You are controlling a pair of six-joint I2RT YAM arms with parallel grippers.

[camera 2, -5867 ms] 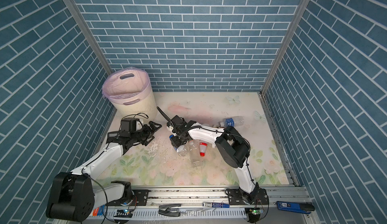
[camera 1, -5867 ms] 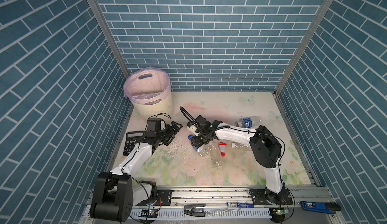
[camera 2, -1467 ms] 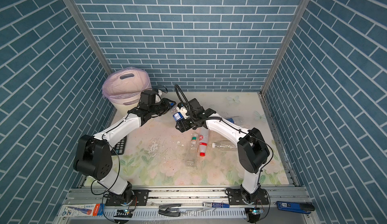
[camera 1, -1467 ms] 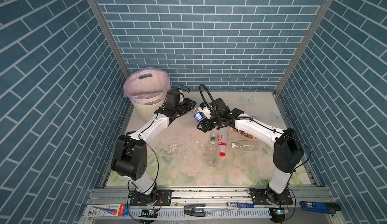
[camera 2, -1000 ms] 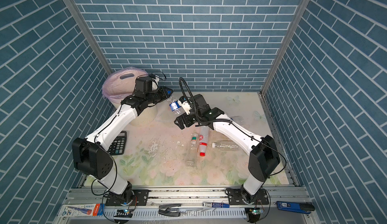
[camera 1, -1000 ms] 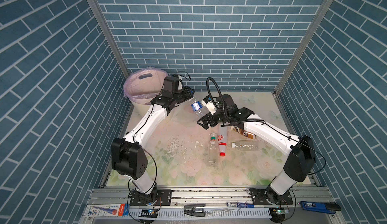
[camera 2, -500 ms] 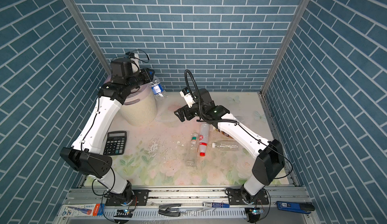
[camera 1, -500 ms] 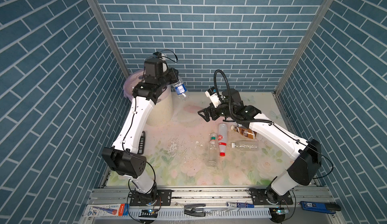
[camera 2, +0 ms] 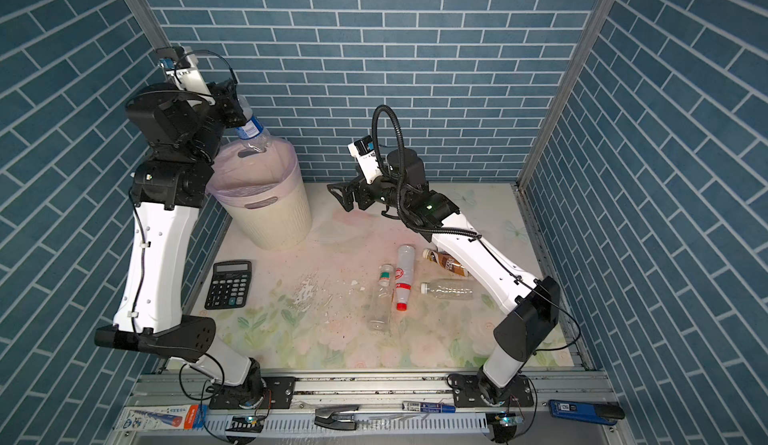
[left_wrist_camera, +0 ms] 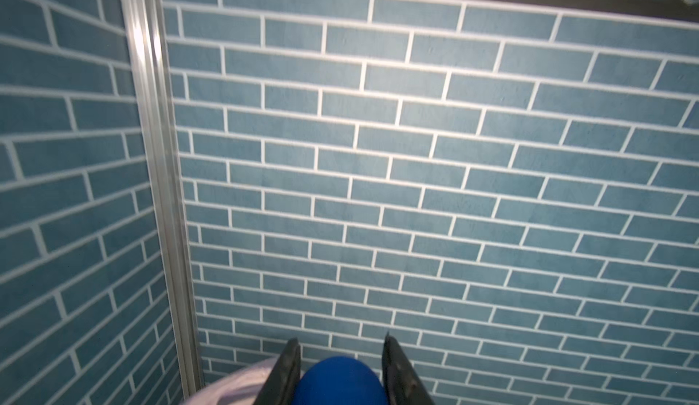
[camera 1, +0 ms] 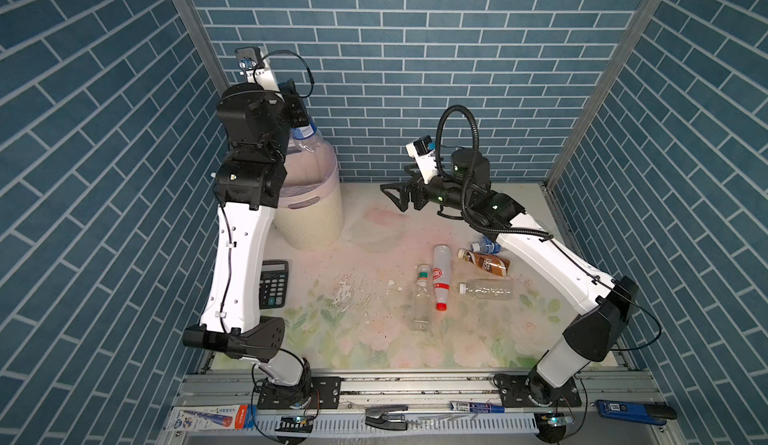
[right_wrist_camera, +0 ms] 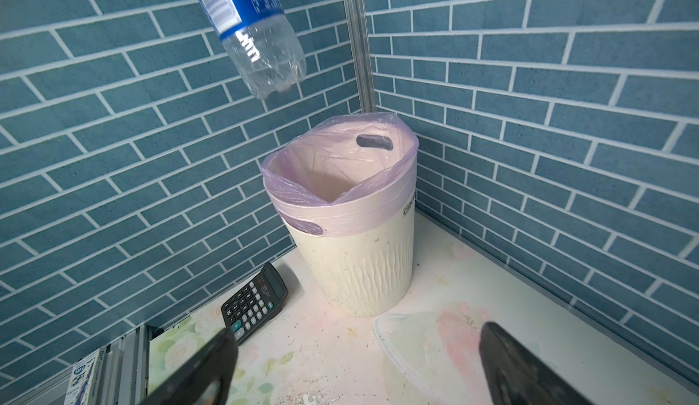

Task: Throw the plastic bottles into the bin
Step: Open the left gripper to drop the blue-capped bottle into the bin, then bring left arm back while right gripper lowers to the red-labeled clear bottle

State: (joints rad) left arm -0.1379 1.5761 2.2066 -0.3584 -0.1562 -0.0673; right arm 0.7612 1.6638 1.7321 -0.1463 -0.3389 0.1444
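Observation:
My left gripper is shut on the blue cap end of a clear, blue-labelled bottle. It holds the bottle base-down, high over the bin, a cream ribbed basket lined with a pink bag. My right gripper hangs open and empty above mid-table, facing the bin. Several bottles lie on the mat: white with red cap, clear, brown-labelled, plain clear.
A black calculator lies on the mat left of centre, in front of the bin. A flat clear plastic lid rests right of the bin. Brick walls close in three sides. Pens and boxes lie on the front rail.
My left arm has taken the blue-labelled bottle from my right gripper and swung it up high above the bin. My right gripper, open, has risen higher above the table.

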